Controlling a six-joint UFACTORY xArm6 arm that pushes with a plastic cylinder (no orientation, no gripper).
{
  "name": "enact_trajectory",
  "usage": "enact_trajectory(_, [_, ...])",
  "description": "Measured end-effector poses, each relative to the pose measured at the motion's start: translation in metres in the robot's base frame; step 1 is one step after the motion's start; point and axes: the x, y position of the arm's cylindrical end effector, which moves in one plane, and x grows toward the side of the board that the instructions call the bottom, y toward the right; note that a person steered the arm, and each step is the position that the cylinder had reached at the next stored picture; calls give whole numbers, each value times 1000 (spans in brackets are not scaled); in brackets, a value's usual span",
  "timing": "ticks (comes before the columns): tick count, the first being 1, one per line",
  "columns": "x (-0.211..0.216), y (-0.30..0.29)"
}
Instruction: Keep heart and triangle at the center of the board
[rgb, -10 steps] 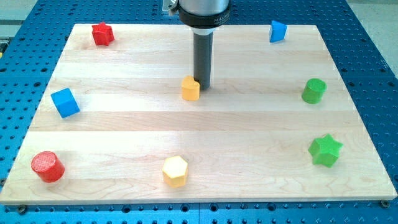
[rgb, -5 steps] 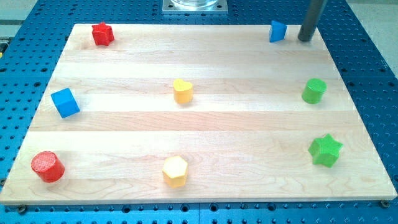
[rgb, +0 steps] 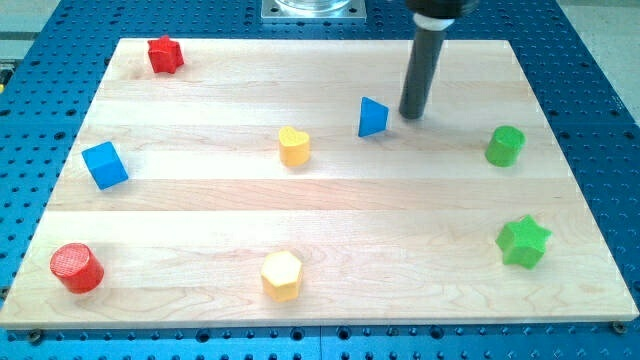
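The yellow heart (rgb: 293, 146) lies near the middle of the wooden board (rgb: 200, 210). The blue triangle (rgb: 371, 116) stands to its right and a little higher in the view. My tip (rgb: 411, 114) rests on the board just to the right of the blue triangle, a small gap apart from it. The rod rises from the tip toward the view's top.
A red star (rgb: 164, 54) is at the top left, a blue cube (rgb: 105, 165) at the left, a red cylinder (rgb: 76, 267) at the bottom left. A yellow hexagon (rgb: 282, 275) is at the bottom middle. A green cylinder (rgb: 505, 146) and green star (rgb: 523, 241) are at the right.
The blue triangle has moved from the top right of the board down and left toward the heart. My tip went from beside the heart to the top right, then followed the triangle.
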Motion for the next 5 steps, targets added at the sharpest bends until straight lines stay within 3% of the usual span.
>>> enact_trajectory(2, [26, -39])
enact_trajectory(3, [14, -13])
enact_trajectory(4, [-21, -38])
enact_trajectory(5, [2, -72])
